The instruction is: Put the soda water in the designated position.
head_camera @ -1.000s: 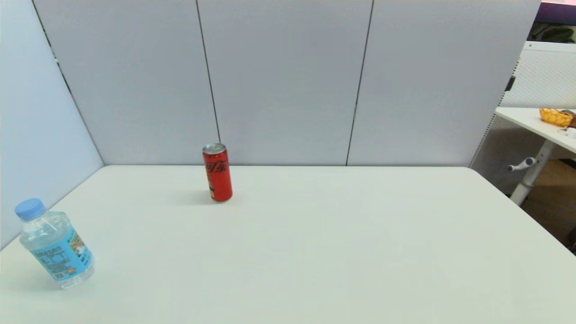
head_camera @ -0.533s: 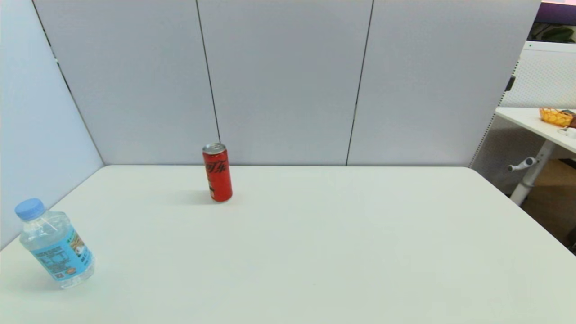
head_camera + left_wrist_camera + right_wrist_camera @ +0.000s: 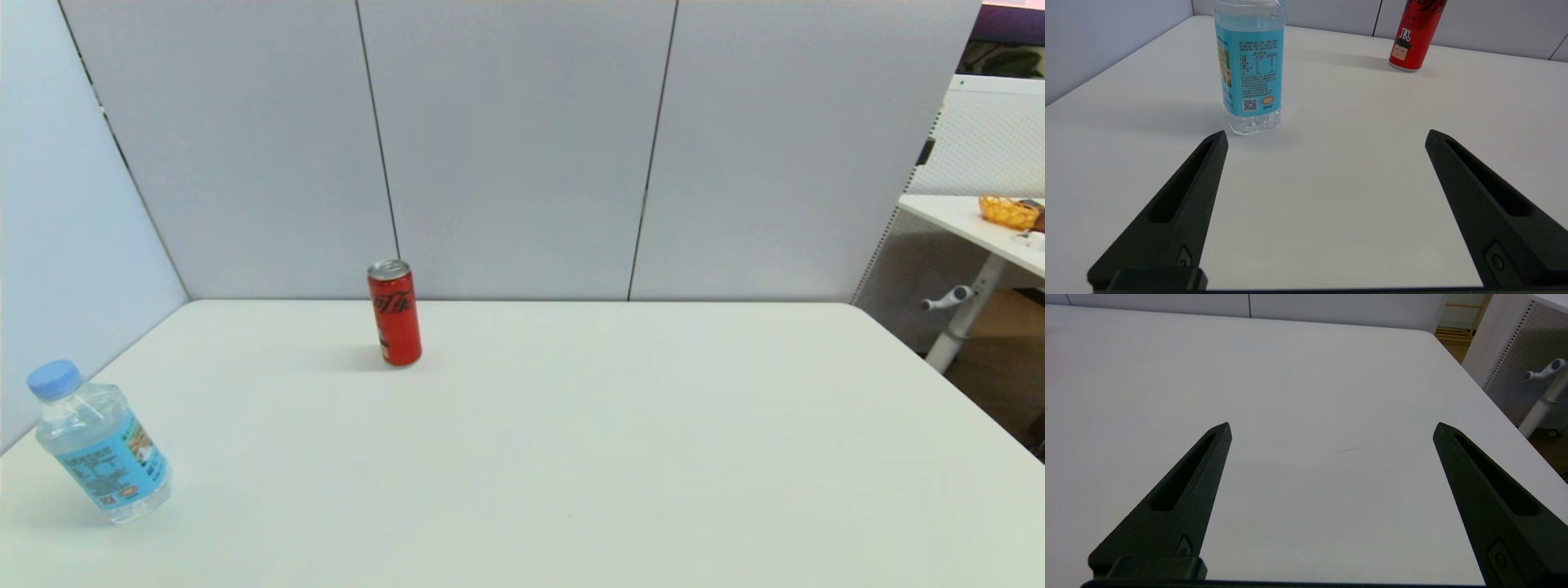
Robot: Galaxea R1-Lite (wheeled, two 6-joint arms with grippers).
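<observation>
Nothing has moved since a second ago: bottle, can and camera sit exactly where they were, and neither arm has entered the head view. We're parked at the start line.

Our left gripper [image 3: 1325, 136] has its two black fingers spread wide with nothing between them, low over the white table [image 3: 571, 457]. Ahead of it, and offset toward its left finger [image 3: 1180, 204], stands the soda water bottle [image 3: 1251, 73], upright on its base, long axis vertical, sky-blue label facing us. It lies just beyond that fingertip, apart from it and outside the open gap. In the head view the same bottle [image 3: 98, 445] stands at the near left corner of the table. Well beyond it, off toward the other finger, is the red drink can [image 3: 1414, 34], not our target.

Our right gripper [image 3: 1331, 430] is likewise spread and empty, facing bare tabletop with no bottle ahead of it. So we judge the left arm clearly the nearer one.

The coming move, as we read it: swing leftward to centre the bottle between the fingers, then push forward and close around the label. No marker shows the designated position, so we can't point to it.
</observation>
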